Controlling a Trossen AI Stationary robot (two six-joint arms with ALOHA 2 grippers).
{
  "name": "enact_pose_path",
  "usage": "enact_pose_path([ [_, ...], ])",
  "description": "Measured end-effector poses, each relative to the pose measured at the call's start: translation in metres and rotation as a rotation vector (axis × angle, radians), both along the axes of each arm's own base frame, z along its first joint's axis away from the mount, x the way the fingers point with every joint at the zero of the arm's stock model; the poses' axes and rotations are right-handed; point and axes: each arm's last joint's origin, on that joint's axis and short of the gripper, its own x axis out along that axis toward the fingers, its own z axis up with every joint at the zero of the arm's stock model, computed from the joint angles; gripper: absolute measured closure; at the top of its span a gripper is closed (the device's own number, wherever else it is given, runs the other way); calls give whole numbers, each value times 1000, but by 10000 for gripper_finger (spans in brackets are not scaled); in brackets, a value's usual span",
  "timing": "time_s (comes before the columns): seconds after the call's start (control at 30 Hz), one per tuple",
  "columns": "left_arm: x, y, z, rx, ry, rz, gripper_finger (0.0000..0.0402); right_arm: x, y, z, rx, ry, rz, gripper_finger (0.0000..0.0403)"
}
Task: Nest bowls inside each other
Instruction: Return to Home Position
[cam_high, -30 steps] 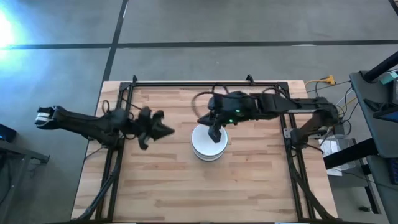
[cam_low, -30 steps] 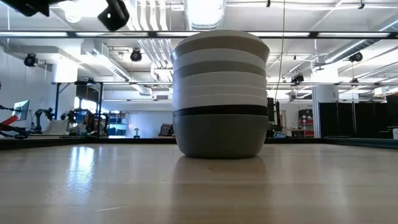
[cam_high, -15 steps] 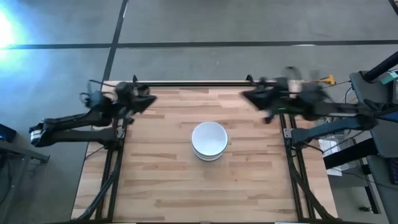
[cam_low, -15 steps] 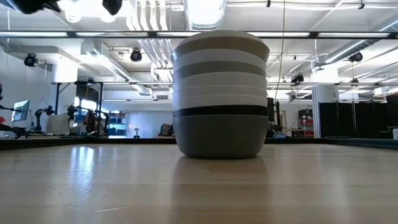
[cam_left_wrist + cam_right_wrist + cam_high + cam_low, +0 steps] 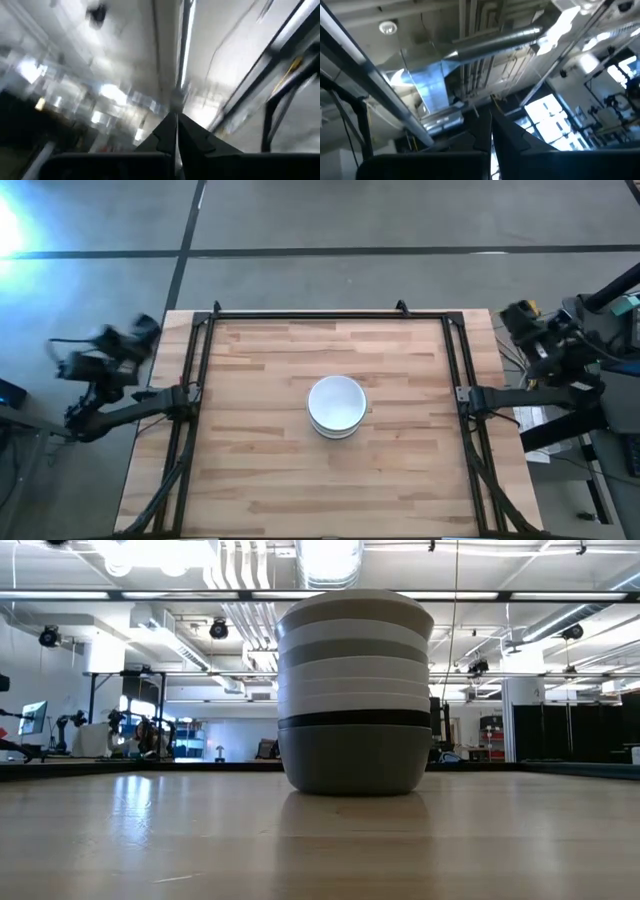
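**Bowls nested at bench centre, both pincers closed and clear of the bench**

A single stack of bowls [image 5: 336, 406] is seen at the centre of the wooden bench [image 5: 250, 470]. From above, a white bowl is shown on top, with lower rims just showing at its 6 o'clock side. In the low view the stack is shown upright and neatly nested. A dark grey bowl [image 5: 354, 762] is set on the bench at the base, and a black rim [image 5: 354, 719] is seen directly above it. White and light grey rims are layered from there up to the top. The exact number of bowls cannot be told from the rims.

The left arm [image 5: 130, 405] is held beyond the 9 o'clock edge of the bench. Its blurred wrist is raised at about 10 o'clock from the stack, well apart from it. In the left wrist view the left pincer [image 5: 176, 117] is shown with its two dark fingers closed tip to tip, and nothing is gripped. It is aimed upward at blurred ceiling lights.

The right arm [image 5: 520, 392] is held beyond the 3 o'clock edge, with its wrist at about 2 o'clock from the stack, also well apart. The right pincer [image 5: 491, 114] is likewise seen closed to a point and empty, aimed up at a silver duct [image 5: 492, 42] under the ceiling.
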Motion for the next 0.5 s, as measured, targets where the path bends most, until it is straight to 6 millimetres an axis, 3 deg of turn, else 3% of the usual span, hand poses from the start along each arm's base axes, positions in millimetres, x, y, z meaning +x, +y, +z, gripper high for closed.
enact_pose_path([
  [0.07,7,1,-6,4,110,-18,402,-11,0,-8,-7,-41,-17,394],
  [0.13,5,0,7,48,88,-16,402,-22,0,-18,-1,-88,-12,394],
  [0.2,12,2,-1,14,164,-17,402,-25,-1,-31,19,-115,-3,394],
  [0.3,10,2,-7,7,119,-20,402,-11,0,-45,27,-130,11,394],
  [0.4,26,8,-31,-63,197,-28,402,3,0,-55,33,-156,39,394],
  [0.5,32,9,-37,-69,160,-45,402,21,0,-79,88,-133,95,394],
])
